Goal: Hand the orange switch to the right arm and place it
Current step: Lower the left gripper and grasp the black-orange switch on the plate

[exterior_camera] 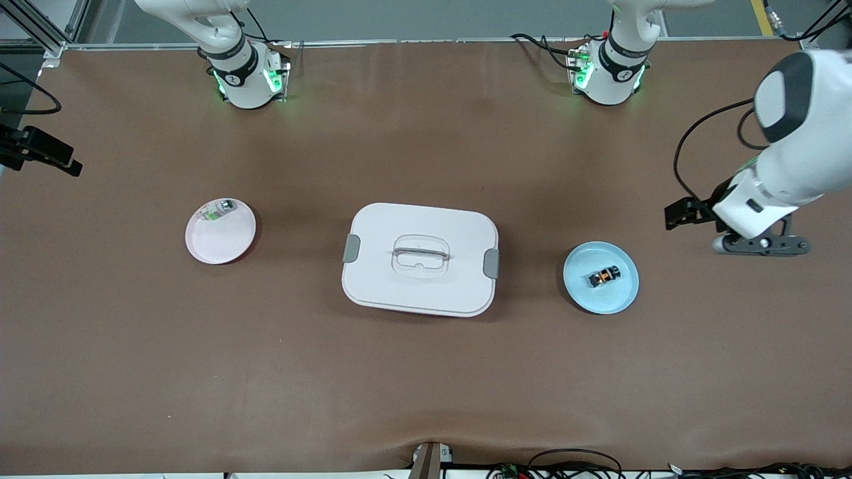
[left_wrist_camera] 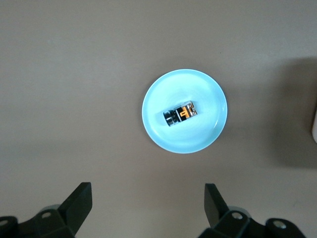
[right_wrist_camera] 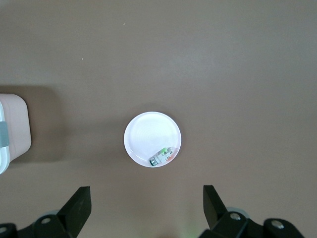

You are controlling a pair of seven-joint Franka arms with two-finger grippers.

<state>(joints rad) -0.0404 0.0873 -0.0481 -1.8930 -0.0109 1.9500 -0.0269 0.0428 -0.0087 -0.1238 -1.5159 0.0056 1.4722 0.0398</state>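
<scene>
The orange switch (exterior_camera: 604, 275) lies on its side in a light blue plate (exterior_camera: 586, 293) toward the left arm's end of the table. In the left wrist view the switch (left_wrist_camera: 180, 113) sits mid-plate (left_wrist_camera: 183, 136). My left gripper (exterior_camera: 762, 245) hangs high over bare table beside that plate; its jaws stand wide open and empty (left_wrist_camera: 147, 191). My right gripper (right_wrist_camera: 147, 194) is open and empty, high over the table near the pale plate. The right arm's hand is at the left edge of the front view.
A white lidded box (exterior_camera: 421, 259) with a clear handle stands mid-table. A pale pink plate (exterior_camera: 220, 239) toward the right arm's end holds a tiny pale part with green marks (exterior_camera: 218, 211); both show in the right wrist view (right_wrist_camera: 148, 134).
</scene>
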